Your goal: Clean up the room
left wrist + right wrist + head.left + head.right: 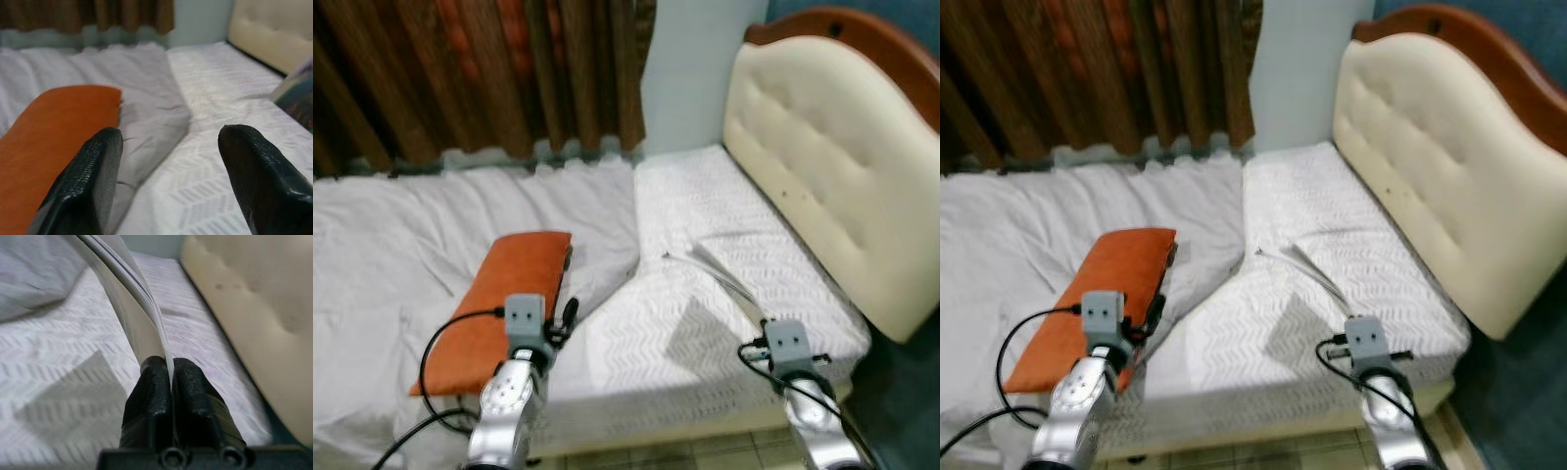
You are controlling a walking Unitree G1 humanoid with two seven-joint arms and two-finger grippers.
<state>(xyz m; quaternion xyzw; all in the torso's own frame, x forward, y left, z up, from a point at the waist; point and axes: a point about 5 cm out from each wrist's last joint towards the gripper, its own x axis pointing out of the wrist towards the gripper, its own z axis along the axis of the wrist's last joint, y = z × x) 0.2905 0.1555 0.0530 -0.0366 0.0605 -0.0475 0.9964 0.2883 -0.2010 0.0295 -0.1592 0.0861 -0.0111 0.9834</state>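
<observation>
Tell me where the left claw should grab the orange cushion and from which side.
Grip the orange cushion at its long right edge, nearest the open left claw, approaching low from the near side of the bed. It lies flat and thin on the grey blanket, so an exposed edge likely suits a pinch best.

Two silver metal arms end in grey boxy wrist blocks trailing looped black cables; the left claw (171, 186) and right claw (171, 377) have textured black fingers.
</observation>
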